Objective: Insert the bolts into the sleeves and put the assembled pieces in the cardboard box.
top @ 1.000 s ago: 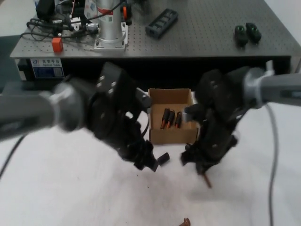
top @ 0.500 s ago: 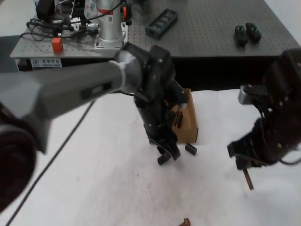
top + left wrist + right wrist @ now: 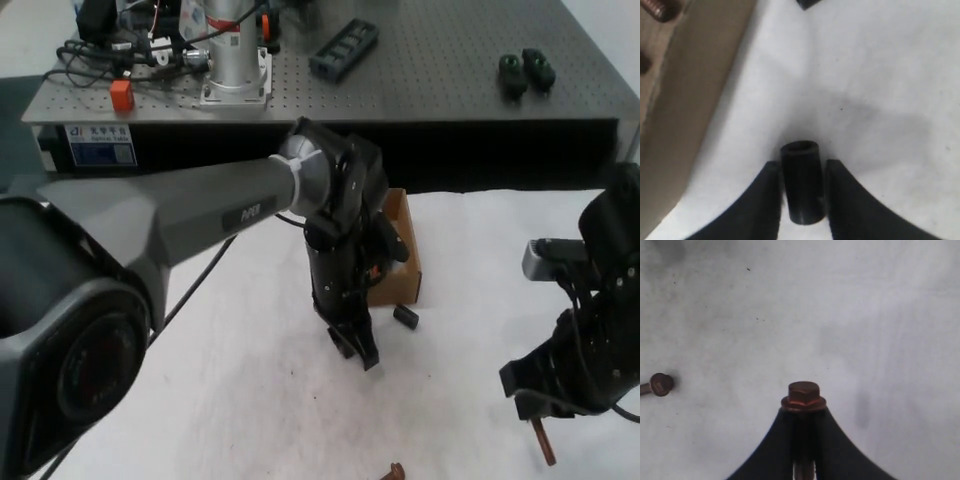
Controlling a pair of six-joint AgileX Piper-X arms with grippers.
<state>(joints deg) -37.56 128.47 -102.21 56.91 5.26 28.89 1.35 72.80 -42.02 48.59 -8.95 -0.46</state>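
The left gripper [image 3: 358,350] hung with its fingers pointing down over the white bench [image 3: 200,400], just in front of the cardboard box [image 3: 402,280], near the middle of the bench. In the left wrist view its fingers [image 3: 765,200] were closed narrow on a black sleeve [image 3: 800,185]. The sleeve stood out past the fingertips, and its open end faced the white surface. The brown wall of the cardboard box was just beside this gripper, and the threaded end of a copper bolt showed inside the box.

A second black sleeve [image 3: 405,317] lay loose on the bench, near the front corner of the box and apart from the left gripper.

The right gripper [image 3: 535,405] was at the right side of the bench, near the front edge and well apart from the box. Its fingers [image 3: 775,450] were closed narrow on a copper bolt [image 3: 803,394]; the hexagonal head sat just beyond the fingertips, and the shaft ran back between them. In the high view the bolt [image 3: 545,443] pointed down towards the bench below this gripper.

One more copper bolt [image 3: 657,385] lay flat on the white surface, untouched. In the high view it [image 3: 395,470] was at the front edge of the bench, between the two arms.

Behind the white bench stood a grey perforated table [image 3: 450,80].
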